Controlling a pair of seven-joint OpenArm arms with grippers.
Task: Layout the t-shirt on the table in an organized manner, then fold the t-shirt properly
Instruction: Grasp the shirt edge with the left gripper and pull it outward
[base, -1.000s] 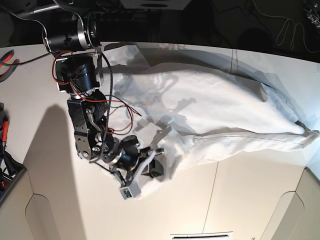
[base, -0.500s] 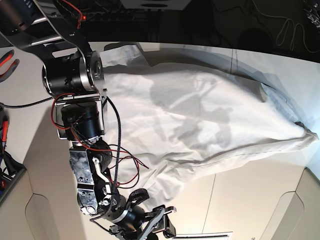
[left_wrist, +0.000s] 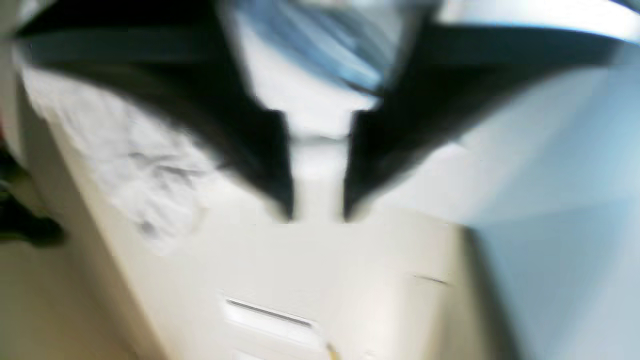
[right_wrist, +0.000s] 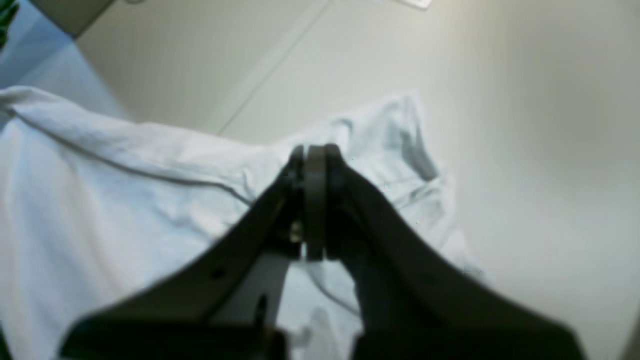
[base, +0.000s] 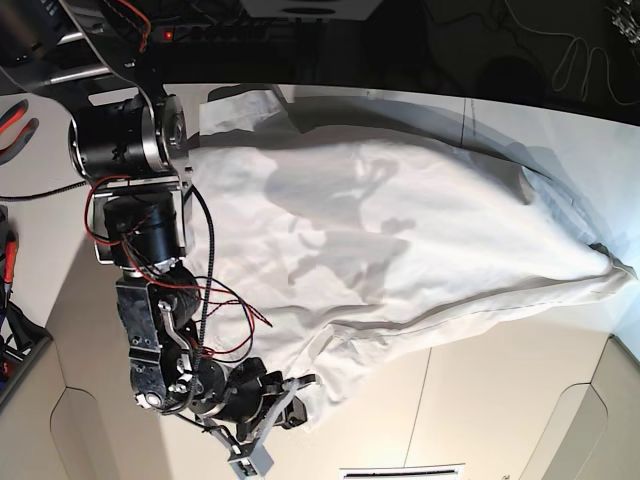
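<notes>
The white t-shirt (base: 400, 230) lies spread and wrinkled across the table (base: 500, 390), its right tip at the table's right edge. My right gripper (base: 297, 395) sits at the shirt's lower-left corner. In the right wrist view this gripper (right_wrist: 314, 150) is shut, its tips together just over the t-shirt (right_wrist: 100, 200); no cloth shows between them. The left wrist view is blurred: my left gripper (left_wrist: 317, 217) has its fingers close together with a pale strip between them, above the table (left_wrist: 350, 280). The t-shirt (left_wrist: 130, 160) lies to its left. The left arm is outside the base view.
A red-handled tool (base: 10, 120) lies at the far left edge. A white label (base: 400, 468) sits at the table's front edge. Raised panels (base: 590, 430) flank the front corners. Cables hang in the dark area behind the table.
My right arm went out to the front edge with its jaws shut, then came back to the shirt's lower-left corner. The shirt's lower-left part now lies nearer the front.
</notes>
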